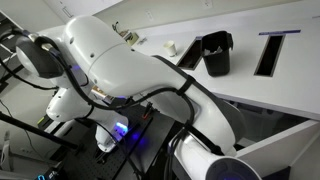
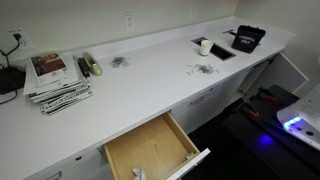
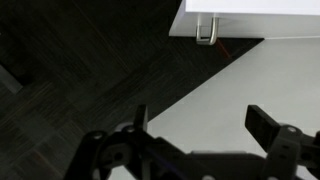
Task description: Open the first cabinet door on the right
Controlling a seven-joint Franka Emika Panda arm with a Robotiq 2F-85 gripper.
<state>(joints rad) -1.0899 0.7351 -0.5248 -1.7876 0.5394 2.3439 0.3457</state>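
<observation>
Pincer (image 3: 200,120) agape; first cabinet door (image 3: 250,9) cropped.

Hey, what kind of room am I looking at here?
Probably an office workroom or a lab, though that is not certain. A long white countertop runs along the wall, a stack of magazines and papers lies on it, and a wooden drawer is pulled open beneath.

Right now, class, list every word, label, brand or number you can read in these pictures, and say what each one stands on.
Only one text can be quoted as it reads.
Black container: a white label on its side, reading "LANDFILL ONLY".
Stack of magazines: print on the top cover, too blurred to read.
Wrist view: no lettering shows.
</observation>
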